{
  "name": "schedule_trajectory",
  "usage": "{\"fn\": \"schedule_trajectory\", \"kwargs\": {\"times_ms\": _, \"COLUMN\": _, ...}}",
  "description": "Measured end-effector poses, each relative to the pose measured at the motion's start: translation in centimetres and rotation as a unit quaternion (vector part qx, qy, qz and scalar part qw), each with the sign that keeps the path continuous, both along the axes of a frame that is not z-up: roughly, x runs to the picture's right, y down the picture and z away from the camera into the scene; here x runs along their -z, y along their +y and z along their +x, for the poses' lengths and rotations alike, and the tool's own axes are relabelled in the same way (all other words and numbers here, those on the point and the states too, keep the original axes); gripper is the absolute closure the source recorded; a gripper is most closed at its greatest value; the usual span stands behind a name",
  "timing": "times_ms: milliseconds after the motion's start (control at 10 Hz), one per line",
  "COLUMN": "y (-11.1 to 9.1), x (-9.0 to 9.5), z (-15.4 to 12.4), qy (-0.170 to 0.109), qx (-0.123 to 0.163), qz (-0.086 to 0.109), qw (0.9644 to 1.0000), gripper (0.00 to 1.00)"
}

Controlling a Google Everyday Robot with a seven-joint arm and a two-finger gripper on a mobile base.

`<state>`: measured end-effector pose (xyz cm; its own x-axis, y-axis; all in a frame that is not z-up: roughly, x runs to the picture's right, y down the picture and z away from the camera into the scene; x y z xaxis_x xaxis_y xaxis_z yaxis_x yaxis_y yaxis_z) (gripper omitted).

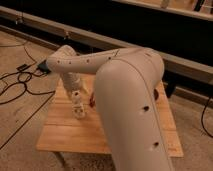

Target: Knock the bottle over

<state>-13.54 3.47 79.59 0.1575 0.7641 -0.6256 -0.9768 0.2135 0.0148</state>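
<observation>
The bottle (78,107) is small, whitish and clear, and it stands upright on the wooden table (65,135) left of centre. My white arm reaches from the lower right across to the left and bends down. The gripper (75,89) hangs directly over the bottle's top, at or very near it. A small reddish-brown object (92,101) shows just to the right of the bottle, half hidden by my arm. The flat dark bar is hidden behind my arm.
My bulky arm (130,100) covers the right half of the table. Black cables (15,85) and a dark box (42,67) lie on the floor to the left. A dark wall with a rail runs behind the table.
</observation>
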Motion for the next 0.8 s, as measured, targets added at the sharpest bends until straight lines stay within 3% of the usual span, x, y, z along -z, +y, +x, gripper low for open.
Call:
{"fn": "schedule_trajectory", "kwargs": {"times_ms": 300, "y": -2.4, "x": 0.5, "z": 4.2, "qy": 0.047, "qx": 0.027, "qz": 0.008, "qw": 0.9985, "gripper": 0.35}}
{"fn": "schedule_trajectory", "kwargs": {"times_ms": 600, "y": -3.4, "x": 2.4, "z": 8.1, "qy": 0.08, "qx": 0.036, "qz": 0.009, "qw": 0.9961, "gripper": 0.35}}
{"fn": "schedule_trajectory", "kwargs": {"times_ms": 800, "y": -3.0, "x": 3.6, "z": 10.1, "qy": 0.095, "qx": 0.034, "qz": 0.005, "qw": 0.9948, "gripper": 0.35}}
